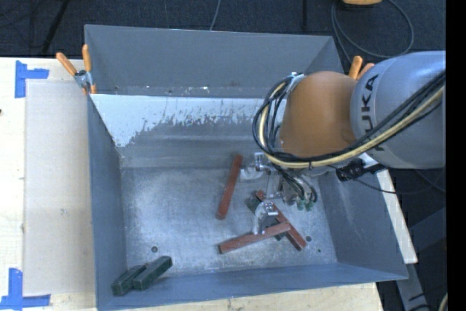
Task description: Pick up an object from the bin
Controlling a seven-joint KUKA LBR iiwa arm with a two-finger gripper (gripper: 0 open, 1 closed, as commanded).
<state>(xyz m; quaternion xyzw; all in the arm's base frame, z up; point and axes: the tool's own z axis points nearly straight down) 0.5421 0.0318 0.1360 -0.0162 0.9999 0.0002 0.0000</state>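
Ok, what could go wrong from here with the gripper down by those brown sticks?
The gripper sits low over a small heap of crossed brown sticks near the bin's right side; since they overlap, it might drag up two or flick one away. They lie crossed over a dark green block, so a grasp could slip. The lone brown stick beside it might get knocked.
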